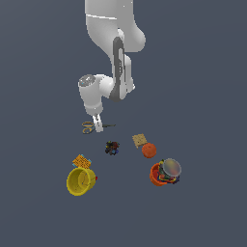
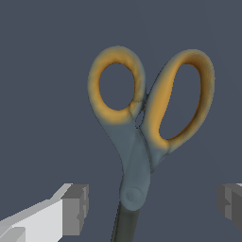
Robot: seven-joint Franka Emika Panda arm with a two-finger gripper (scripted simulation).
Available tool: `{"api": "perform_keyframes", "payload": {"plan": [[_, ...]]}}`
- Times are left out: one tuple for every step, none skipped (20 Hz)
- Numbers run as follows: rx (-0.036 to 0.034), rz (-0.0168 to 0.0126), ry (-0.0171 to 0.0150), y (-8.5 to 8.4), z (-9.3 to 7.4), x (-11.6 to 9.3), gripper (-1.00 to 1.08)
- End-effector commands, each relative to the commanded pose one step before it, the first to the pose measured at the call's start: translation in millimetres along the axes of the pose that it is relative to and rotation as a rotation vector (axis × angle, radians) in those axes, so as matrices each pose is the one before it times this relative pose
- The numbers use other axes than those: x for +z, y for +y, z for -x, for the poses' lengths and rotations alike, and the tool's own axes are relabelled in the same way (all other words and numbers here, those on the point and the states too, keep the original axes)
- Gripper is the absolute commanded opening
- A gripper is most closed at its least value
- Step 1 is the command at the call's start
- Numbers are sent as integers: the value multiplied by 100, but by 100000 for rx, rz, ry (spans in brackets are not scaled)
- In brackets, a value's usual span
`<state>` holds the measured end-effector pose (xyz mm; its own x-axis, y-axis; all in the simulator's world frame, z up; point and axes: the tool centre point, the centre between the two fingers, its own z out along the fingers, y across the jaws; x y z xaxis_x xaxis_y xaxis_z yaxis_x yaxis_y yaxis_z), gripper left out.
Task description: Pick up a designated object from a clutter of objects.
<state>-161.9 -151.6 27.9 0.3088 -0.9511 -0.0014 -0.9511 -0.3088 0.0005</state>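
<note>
Orange-handled scissors [image 2: 142, 127] lie between your wide-open jaws at the pivot; close off-centre and, I judge, they could twist or skid across the surface [image 1: 202, 96].

a flat dark blue-grey worktop [image 1: 202, 72] carries scissors [image 1: 90, 127], a tan cracker square, an orange patterned square, an orange ball [image 1: 149, 150], a dark multicoloured toy [image 1: 112, 147], a yellow cup [image 1: 80, 181] and a lidded orange bowl [image 1: 164, 173].
</note>
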Motion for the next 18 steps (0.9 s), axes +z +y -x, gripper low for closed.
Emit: {"api": "perform_keyframes", "payload": {"plan": [[131,-58,-1,12,7,822,100],[0,0,0,-6,9,235,100],[67,-16,3,13,-15,186,100],[0,0,0,-4,4,149,100],[0,0,0,-3,3,107,100],[0,0,0,-2,1,64,100],[0,0,0,-1,0,21,100],[0,0,0,0,0,0,-100],[0,0,0,0,0,0,-100],[0,0,0,0,0,0,-100],[0,0,0,0,0,0,-100],[0,0,0,0,0,0,-100],[0,0,0,0,0,0,-100],[0,0,0,0,0,0,-100],[0,0,0,0,0,0,-100],[0,0,0,0,0,0,-100],[0,0,0,0,0,0,-100],[-53,-145,69,-59,-8,-57,-100]]}}
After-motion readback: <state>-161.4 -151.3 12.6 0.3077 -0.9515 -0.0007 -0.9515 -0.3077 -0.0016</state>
